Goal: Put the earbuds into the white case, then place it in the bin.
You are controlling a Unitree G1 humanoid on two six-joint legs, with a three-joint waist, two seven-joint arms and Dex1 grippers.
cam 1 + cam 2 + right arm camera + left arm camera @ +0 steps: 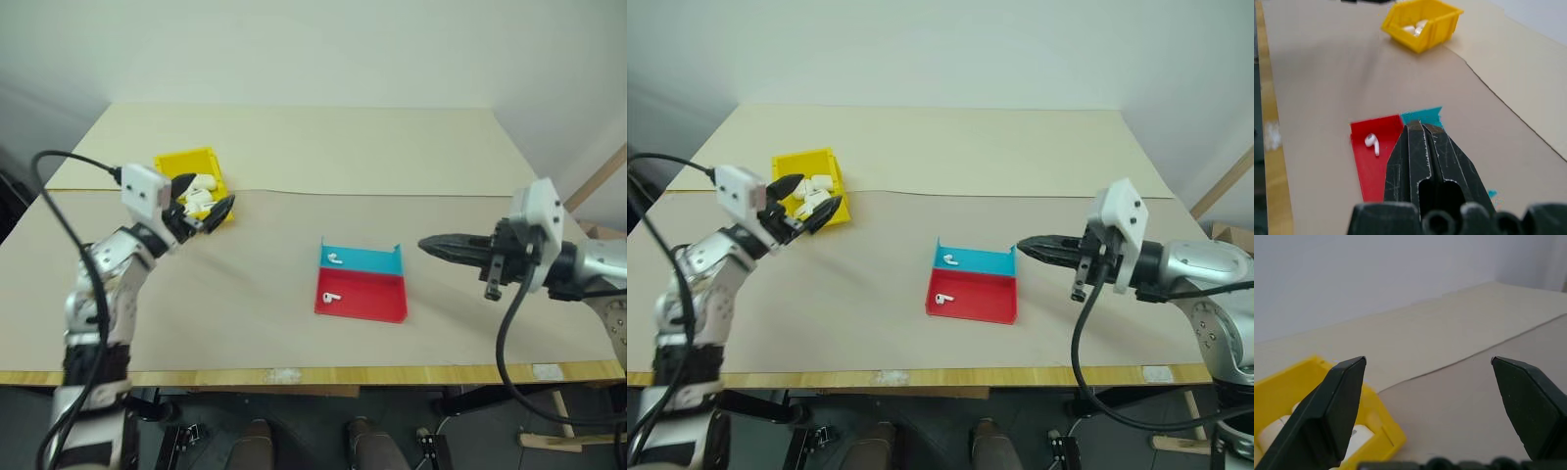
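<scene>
On a pale tabletop (294, 147), the robot's left gripper (208, 217) hangs just in front of the small bright yellow rectangular plastic bin (174, 164), its two black fingers (1332, 411) spread wide with nothing between them. Inside the bin lie several glossy white rounded cases (200, 190), heaped together so that individual ones are hard to tell apart. Near the middle of the table sits a shallow tray with a teal half and a red half (377, 299); one tiny glossy white earbud (335, 259) rests in the teal half and another white earbud (331, 297) in the red half, each lying loose and apart from the other. To the right of the tray, the right gripper (427, 244) points level toward it above the table, its black fingers pressed together and holding nothing.
</scene>
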